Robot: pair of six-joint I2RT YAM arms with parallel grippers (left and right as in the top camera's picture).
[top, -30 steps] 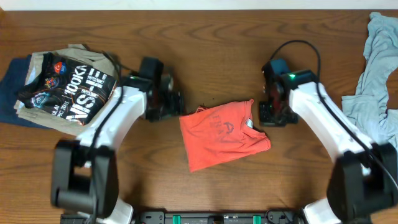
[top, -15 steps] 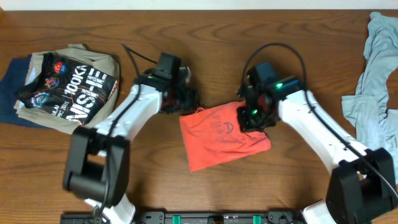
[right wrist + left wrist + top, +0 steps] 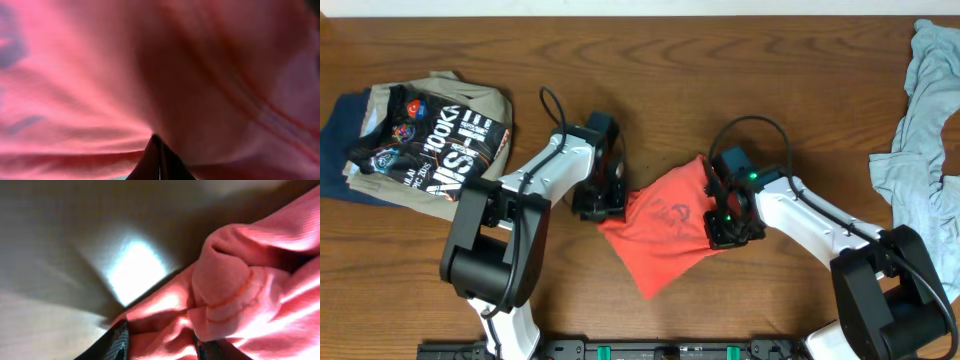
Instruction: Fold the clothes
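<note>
The clothes, a red-orange T-shirt [image 3: 665, 225], lie bunched and skewed at the table's middle, dark lettering faintly showing on top. My left gripper [image 3: 610, 203] sits at the shirt's left edge. In the left wrist view a thick fold of the shirt [image 3: 240, 295] fills the gap between the two dark fingers [image 3: 120, 340] of this gripper [image 3: 161, 347]. My right gripper [image 3: 725, 222] rests on the shirt's right side. In the right wrist view the shirt [image 3: 100, 75] fills the frame, its creases running into the pinched tips of the right gripper [image 3: 159, 145].
A pile of garments with a black printed shirt [image 3: 430, 140] on top lies at the far left, over tan and navy cloth [image 3: 340, 160]. A grey-blue garment [image 3: 920, 130] hangs over the right edge. Bare wooden table [image 3: 650, 70] lies behind the arms.
Both arms moved in onto the shirt. The right gripper dragged the upper right part leftward, so the shirt rotated and bunched. The left jaws narrowed around the left edge.
</note>
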